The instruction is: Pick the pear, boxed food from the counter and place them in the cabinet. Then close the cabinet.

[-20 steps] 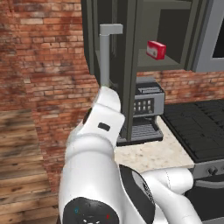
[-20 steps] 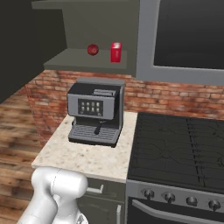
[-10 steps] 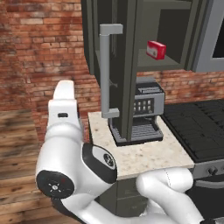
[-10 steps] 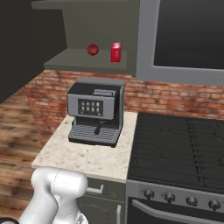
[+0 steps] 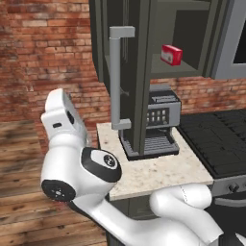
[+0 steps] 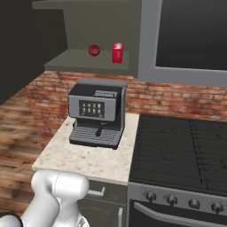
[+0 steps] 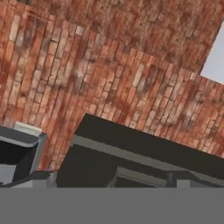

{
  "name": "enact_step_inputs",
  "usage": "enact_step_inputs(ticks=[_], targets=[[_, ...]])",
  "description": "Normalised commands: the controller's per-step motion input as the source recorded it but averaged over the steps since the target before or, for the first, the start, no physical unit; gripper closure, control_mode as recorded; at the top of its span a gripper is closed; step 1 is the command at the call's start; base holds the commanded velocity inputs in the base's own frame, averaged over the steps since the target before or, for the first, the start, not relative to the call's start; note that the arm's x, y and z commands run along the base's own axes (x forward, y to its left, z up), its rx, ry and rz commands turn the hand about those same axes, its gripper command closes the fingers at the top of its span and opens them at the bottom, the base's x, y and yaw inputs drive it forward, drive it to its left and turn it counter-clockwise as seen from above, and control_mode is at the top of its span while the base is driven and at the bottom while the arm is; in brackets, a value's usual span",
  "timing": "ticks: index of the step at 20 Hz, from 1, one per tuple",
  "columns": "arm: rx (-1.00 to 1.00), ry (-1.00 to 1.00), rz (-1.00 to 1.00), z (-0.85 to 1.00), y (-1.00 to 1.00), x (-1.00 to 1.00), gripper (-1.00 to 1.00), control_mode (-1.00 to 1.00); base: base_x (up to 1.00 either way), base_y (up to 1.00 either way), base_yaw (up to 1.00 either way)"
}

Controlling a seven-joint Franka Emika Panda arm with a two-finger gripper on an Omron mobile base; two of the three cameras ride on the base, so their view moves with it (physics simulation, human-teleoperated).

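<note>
Left base view: the cabinet (image 5: 144, 57) hangs open, its door (image 5: 137, 77) swung out edge-on toward the camera, the light grey bar handle (image 5: 116, 79) running down its near face. Inside, on the shelf, the box (image 5: 171, 55) lies tilted, its white label facing out. Below stands a coffee machine (image 5: 156, 122) on the beige speckled table (image 5: 158, 170), partly hidden behind the door. A black stovetop (image 5: 218, 144) sits just right of the table. The white arm (image 5: 72, 158) rises at lower left of the door, its upper link near the handle but apart from it; the end effector itself is hidden behind the arm, so I cannot tell whether it is open or closed

Right base view: the pear (image 6: 93, 50) and the box (image 6: 117, 53) rest on the cabinet shelf (image 6: 84, 62) – pear on the left, box upright just beside it on the right, a small gap between them. The coffee machine (image 6: 97, 114) stands on the table (image 6: 84, 157) under the shelf, against the brick wall (image 6: 177, 99). The stovetop (image 6: 181, 150) lies to the right, with knobs along its front edge

Hand view: a tilted brick wall (image 7: 109, 74) – and below it the dark side of the cabinet (image 7: 144, 148). The finger tips are not clear here
</note>
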Motion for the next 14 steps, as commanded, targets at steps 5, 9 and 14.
enact_step_inputs(ticks=[5,9,14], targets=[[-0.24,-0.08,-0.17,0.00,-0.31,-0.36,-1.00,-1.00,0.00,0.00,0.00],[-0.07,0.00,-0.23,0.12,-0.85,-0.27,-1.00,-1.00,0.00,0.00,0.00],[0.00,0.15,-0.17,0.24,-1.00,0.05,-1.00,-1.00,0.00,0.00,0.00]])
